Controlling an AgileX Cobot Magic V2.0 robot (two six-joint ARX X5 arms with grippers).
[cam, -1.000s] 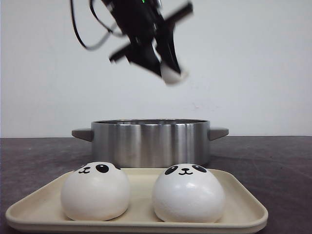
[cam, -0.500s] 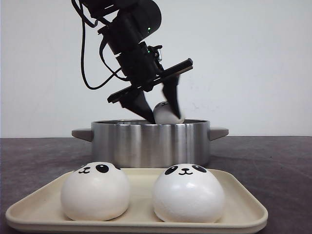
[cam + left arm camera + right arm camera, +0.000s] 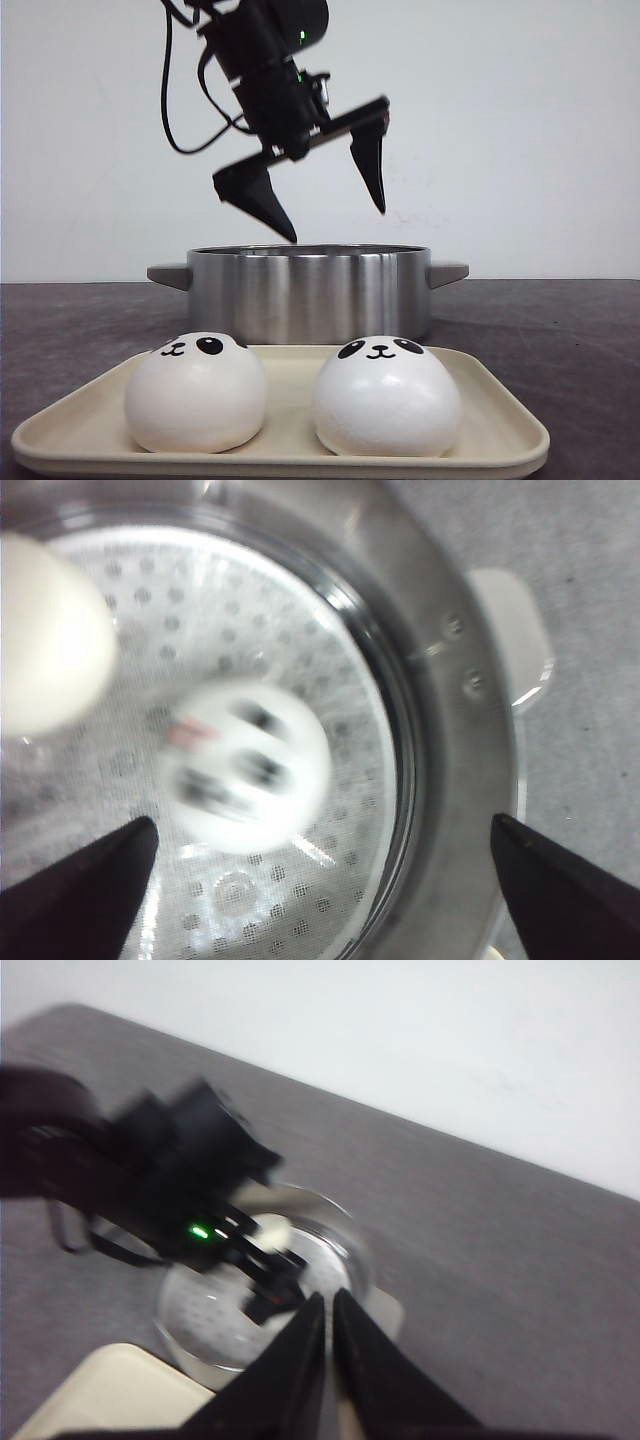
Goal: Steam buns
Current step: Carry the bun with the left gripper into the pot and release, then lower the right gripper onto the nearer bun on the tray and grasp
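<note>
Two white panda-faced buns (image 3: 196,391) (image 3: 386,395) sit side by side on the beige tray (image 3: 500,440) at the front. Behind it stands the steel steamer pot (image 3: 308,290). My left gripper (image 3: 333,210) hangs open and empty just above the pot. The left wrist view looks down into the pot (image 3: 440,730): a blurred panda bun (image 3: 245,767) lies on the perforated rack between the open fingertips (image 3: 90,880), and another white bun (image 3: 45,630) lies beside it. My right gripper (image 3: 328,1305) is shut and empty, high above the table.
The pot has side handles (image 3: 170,273) (image 3: 447,270). The right wrist view shows my left arm (image 3: 150,1180) over the pot (image 3: 200,1320) and a corner of the tray (image 3: 110,1390). Grey table (image 3: 560,340), white wall behind.
My left gripper lowered the bun to the pot's rim, opened and let it drop inside, then rose a little. The two buns on the tray have not moved.
</note>
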